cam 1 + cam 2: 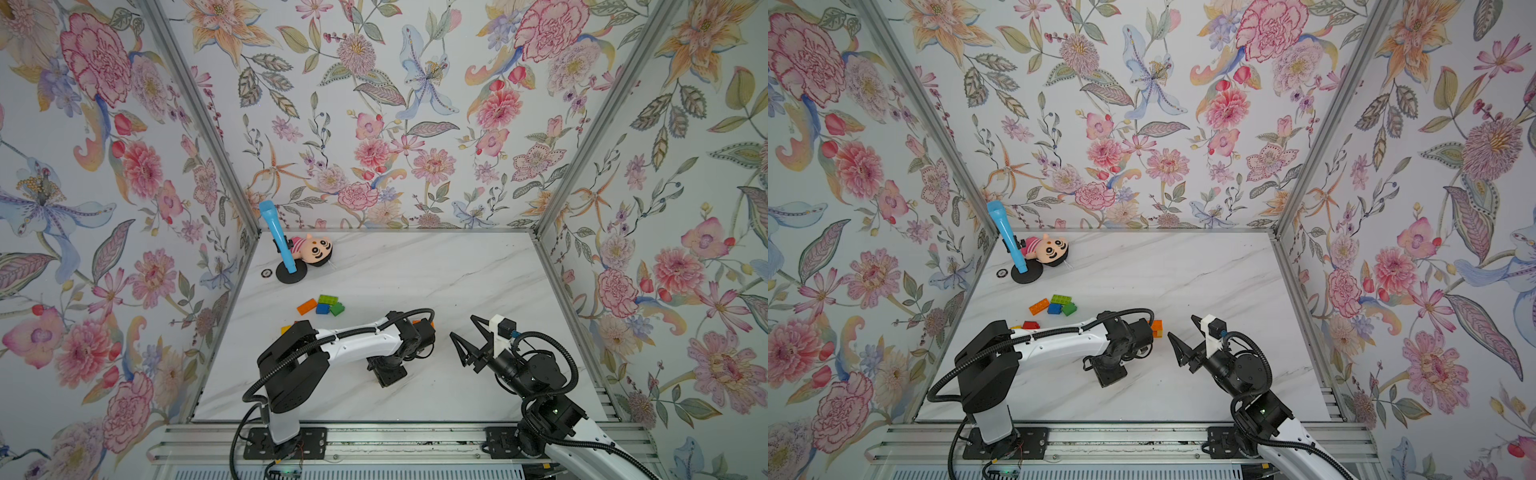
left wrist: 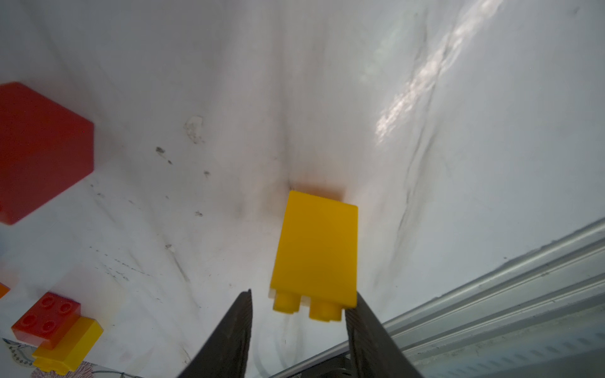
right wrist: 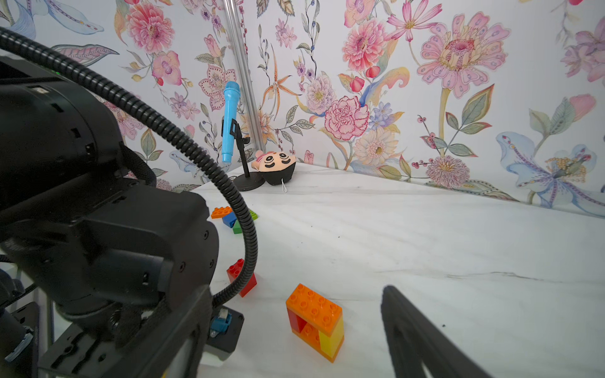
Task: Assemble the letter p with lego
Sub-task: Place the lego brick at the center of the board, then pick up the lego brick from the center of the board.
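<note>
My left tool [image 2: 302,293] parted, yellow brick [image 2: 316,248] loose inside, touching one side, table [image 1: 415,270] centre | my right tool [image 1: 461,325] wide, empty, beside orange-topped block [image 3: 314,322] | spare lego [image 1: 322,305] far left | I should retreat straight, without dragging the brick.

Robot lab cell: aluminium-profile frame [image 1: 209,137], floral wallpaper panels [image 1: 374,83], marble-look worktop [image 1: 457,270], arm bases [image 1: 284,434] bolted to a front rail [image 1: 407,436].

no legible text, labels or numbers anywhere
</note>
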`<action>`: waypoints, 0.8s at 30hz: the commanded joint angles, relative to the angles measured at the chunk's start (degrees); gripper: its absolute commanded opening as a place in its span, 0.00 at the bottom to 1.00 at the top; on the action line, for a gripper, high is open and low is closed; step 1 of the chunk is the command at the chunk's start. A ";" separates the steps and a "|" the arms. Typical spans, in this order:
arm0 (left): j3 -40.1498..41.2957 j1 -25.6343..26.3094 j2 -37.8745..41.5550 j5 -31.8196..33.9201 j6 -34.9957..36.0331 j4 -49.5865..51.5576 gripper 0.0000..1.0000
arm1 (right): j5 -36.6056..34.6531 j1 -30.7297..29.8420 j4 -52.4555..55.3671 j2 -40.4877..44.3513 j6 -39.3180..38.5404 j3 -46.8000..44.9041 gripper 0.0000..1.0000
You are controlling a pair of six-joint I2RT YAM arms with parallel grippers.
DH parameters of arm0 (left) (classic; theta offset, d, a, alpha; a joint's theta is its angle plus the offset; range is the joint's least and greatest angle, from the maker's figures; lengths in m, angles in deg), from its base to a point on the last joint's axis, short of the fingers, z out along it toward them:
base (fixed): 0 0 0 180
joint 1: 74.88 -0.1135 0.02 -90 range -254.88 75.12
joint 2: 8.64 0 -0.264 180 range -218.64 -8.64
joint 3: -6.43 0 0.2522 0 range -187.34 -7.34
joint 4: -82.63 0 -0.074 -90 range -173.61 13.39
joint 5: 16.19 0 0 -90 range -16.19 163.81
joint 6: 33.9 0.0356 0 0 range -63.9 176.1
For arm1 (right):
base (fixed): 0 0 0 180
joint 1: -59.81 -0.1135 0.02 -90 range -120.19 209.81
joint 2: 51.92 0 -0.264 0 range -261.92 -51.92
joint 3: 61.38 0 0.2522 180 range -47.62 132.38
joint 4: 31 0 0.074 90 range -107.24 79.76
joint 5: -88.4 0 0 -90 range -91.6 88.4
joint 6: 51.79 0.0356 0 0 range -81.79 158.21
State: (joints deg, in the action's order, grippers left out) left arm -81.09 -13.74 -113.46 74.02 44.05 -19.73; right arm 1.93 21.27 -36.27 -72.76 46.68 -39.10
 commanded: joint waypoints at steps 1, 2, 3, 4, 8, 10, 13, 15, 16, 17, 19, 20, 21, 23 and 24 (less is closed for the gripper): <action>-1.76 0.56 -0.67 0.56 -0.49 1.34 0.54 | -0.82 0.28 -0.03 -0.01 0.69 -0.52 0.83; -2.24 0.56 -0.25 1.28 -0.51 1.49 0.55 | -0.66 0.26 0.19 -0.18 0.67 -0.45 0.83; -2.45 0.56 0.55 2.08 -0.60 1.41 0.58 | -0.45 0.24 0.33 -0.32 0.66 -0.34 0.83; -2.60 0.56 1.28 3.13 -0.84 1.35 0.61 | -0.19 0.26 0.37 -0.40 0.67 -0.25 0.83; -2.04 0.55 7.35 4.61 -1.38 -1.08 0.69 | 2.29 0.23 1.74 -2.24 0.59 0.99 0.83; -0.35 0.19 11.70 4.95 -2.57 -3.21 0.72 | 4.17 0.14 2.53 -3.60 0.67 1.75 0.83; 3.83 -2.38 20.85 6.02 -5.58 -7.67 0.80 | 7.68 -0.33 3.37 -6.67 0.82 3.00 0.82; 7.37 -5.92 27.35 7.76 -7.33 -11.36 0.83 | 10.15 -0.95 3.71 -9.93 0.67 3.96 0.83; 9.91 -9.00 31.09 7.55 -7.81 -13.96 0.84 | 12.02 -1.26 4.34 -12.32 0.43 4.87 0.83; 11.98 -12.61 34.83 8.05 -8.91 -16.25 0.85 | 13.55 -1.73 4.61 -14.88 0.09 5.84 0.82; 14.89 -20.41 40.81 7.35 -11.19 -19.96 0.86 | 16.22 -3.40 3.49 -19.74 -0.78 6.94 0.81; 16.28 -23.87 43.71 7.46 -12.79 -22.32 0.87 | 17.11 -4.66 2.83 -21.99 -1.59 7.51 0.81; 17.57 -26.48 46.14 8.06 -14.60 -24.41 0.89 | 17.40 -5.82 2.60 -24.03 -2.51 8.24 0.81; 21.74 -31.29 50.83 6.51 -17.84 -30.89 0.90 | 17.91 -8.92 2.74 -28.73 -5.36 10.42 0.81; 23.26 -32.66 52.32 6.11 -19.00 -33.14 0.92 | 18.14 -10.27 3.01 -31.10 -6.87 11.43 0.81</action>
State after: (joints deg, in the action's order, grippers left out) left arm -61.70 -43.53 -64.02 80.66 31.20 -43.53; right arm 16.42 13.95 -33.23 -99.89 44.64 -31.04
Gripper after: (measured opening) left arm 0.907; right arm 0.808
